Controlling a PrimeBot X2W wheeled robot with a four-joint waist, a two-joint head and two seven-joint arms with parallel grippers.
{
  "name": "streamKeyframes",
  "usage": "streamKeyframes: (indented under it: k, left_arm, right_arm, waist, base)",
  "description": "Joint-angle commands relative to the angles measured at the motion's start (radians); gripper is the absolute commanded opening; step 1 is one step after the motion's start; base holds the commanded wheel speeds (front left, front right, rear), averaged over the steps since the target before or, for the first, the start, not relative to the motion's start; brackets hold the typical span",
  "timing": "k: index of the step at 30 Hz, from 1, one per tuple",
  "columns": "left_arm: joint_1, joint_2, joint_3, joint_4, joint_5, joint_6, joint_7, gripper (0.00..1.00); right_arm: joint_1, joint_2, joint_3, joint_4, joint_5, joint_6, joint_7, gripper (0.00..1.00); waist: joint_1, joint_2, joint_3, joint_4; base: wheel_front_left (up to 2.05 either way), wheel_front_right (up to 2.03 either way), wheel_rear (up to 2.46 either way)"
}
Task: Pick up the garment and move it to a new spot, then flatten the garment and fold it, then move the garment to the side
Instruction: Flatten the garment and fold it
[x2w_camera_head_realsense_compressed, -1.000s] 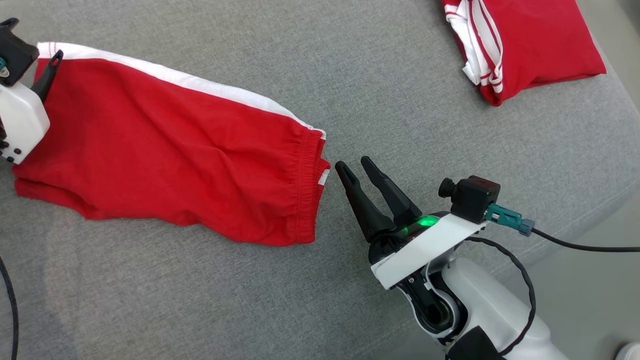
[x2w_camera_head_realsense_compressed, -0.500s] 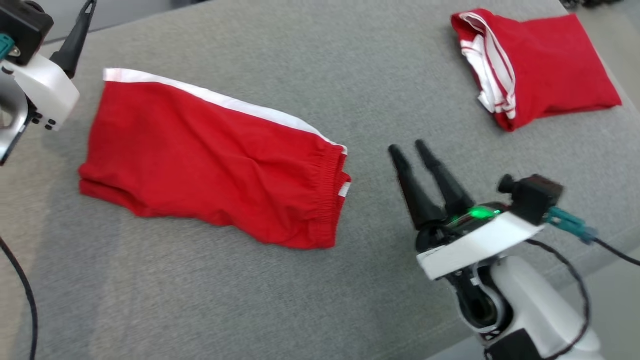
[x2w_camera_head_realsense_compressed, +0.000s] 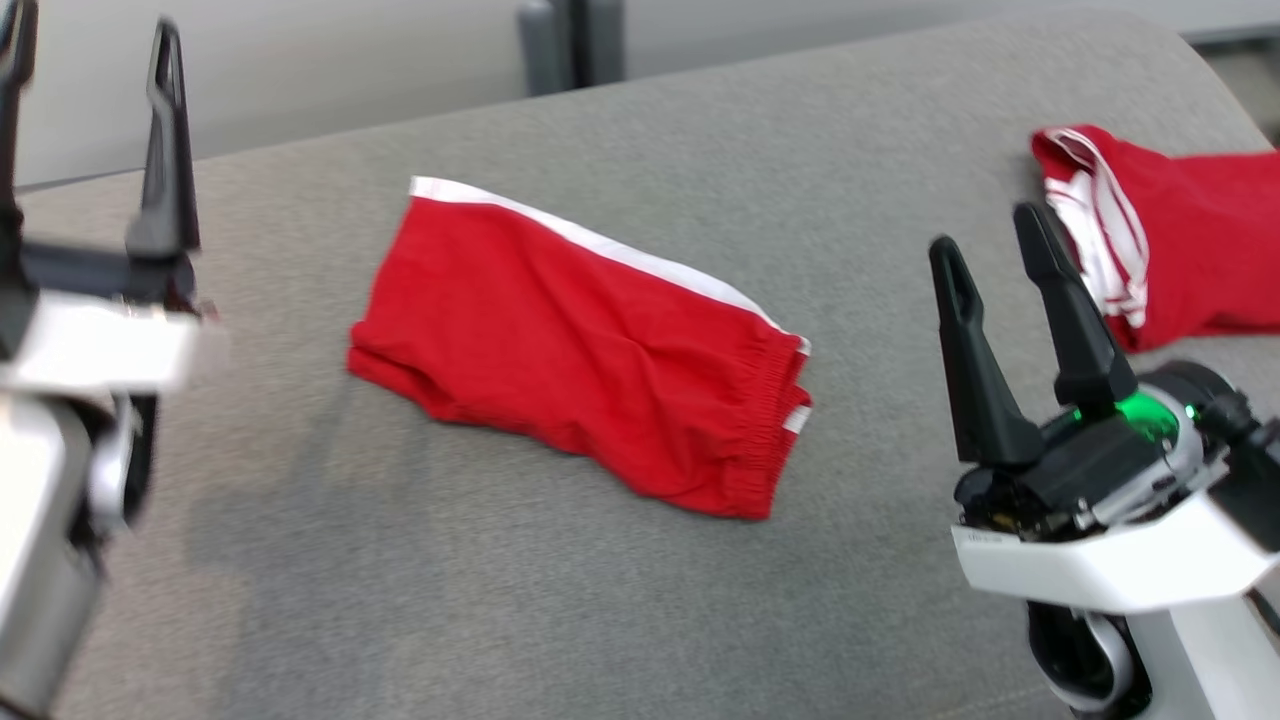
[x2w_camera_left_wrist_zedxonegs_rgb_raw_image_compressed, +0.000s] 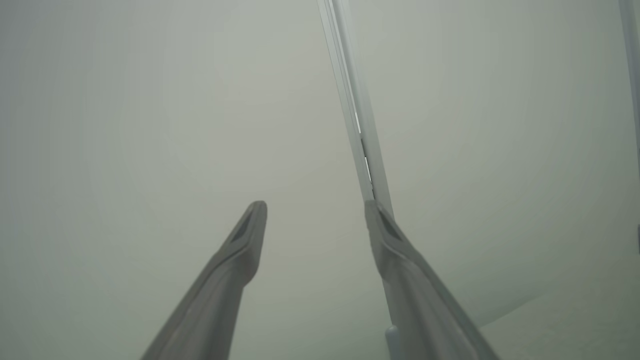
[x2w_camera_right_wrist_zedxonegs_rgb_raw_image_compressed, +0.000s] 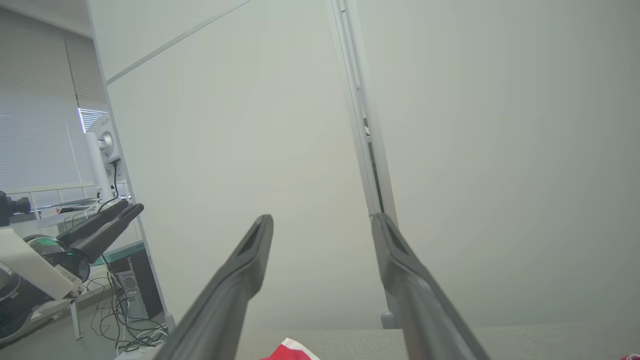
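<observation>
The garment (x2w_camera_head_realsense_compressed: 590, 350), red shorts with a white side stripe, lies folded lengthwise on the grey padded surface (x2w_camera_head_realsense_compressed: 600, 620), with nothing touching it. My left gripper (x2w_camera_head_realsense_compressed: 88, 25) is raised at the far left, open and empty, well clear of the garment's left end. Right of the waistband end, my right gripper (x2w_camera_head_realsense_compressed: 988, 235) also stands open and empty, fingers pointing up. In the left wrist view the left gripper (x2w_camera_left_wrist_zedxonegs_rgb_raw_image_compressed: 315, 207) points at a pale wall. The right gripper (x2w_camera_right_wrist_zedxonegs_rgb_raw_image_compressed: 322, 220) in its own view sits above a corner of the garment (x2w_camera_right_wrist_zedxonegs_rgb_raw_image_compressed: 290, 354).
A second red garment (x2w_camera_head_realsense_compressed: 1190, 240) with white stripes lies folded at the surface's right edge, just behind my right fingers. A pale partition wall (x2w_camera_right_wrist_zedxonegs_rgb_raw_image_compressed: 475, 150) stands beyond the surface. The right wrist view catches my left gripper (x2w_camera_right_wrist_zedxonegs_rgb_raw_image_compressed: 117, 212), a desk and floor cables at its left.
Both grippers have lifted away from the garment's ends and now point upward. The head camera has tilted up, so the whole picture has shifted; the garment itself lies as it did.
</observation>
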Motion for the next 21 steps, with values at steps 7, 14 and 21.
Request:
streamKeyframes:
  k: [7, 14, 21]
  left_arm:
    - [0.321, -0.191, 0.19, -0.193, 0.161, -0.009, -0.002, 1.0]
    - [0.505, -0.382, 0.283, -0.201, 0.268, -0.106, -0.002, 1.0]
    - [0.607, -0.473, 0.347, -0.162, 0.35, -0.22, -0.002, 1.0]
  right_arm:
    - [0.067, 0.024, -0.067, -0.11, -0.114, 0.0, 0.0, 1.0]
    - [0.14, 0.023, -0.064, -0.13, -0.197, 0.0, 0.0, 1.0]
    - [0.196, 0.05, -0.081, -0.091, -0.198, 0.0, -0.001, 1.0]
  waist:
    - [0.0, 0.0, -0.072, 0.104]
    - [0.0, 0.0, -0.089, 0.149]
    - [0.0, 0.0, -0.102, 0.154]
  base:
    - [0.0, 0.0, 0.0]
    - [0.0, 0.0, 0.0]
    - [0.0, 0.0, 0.0]
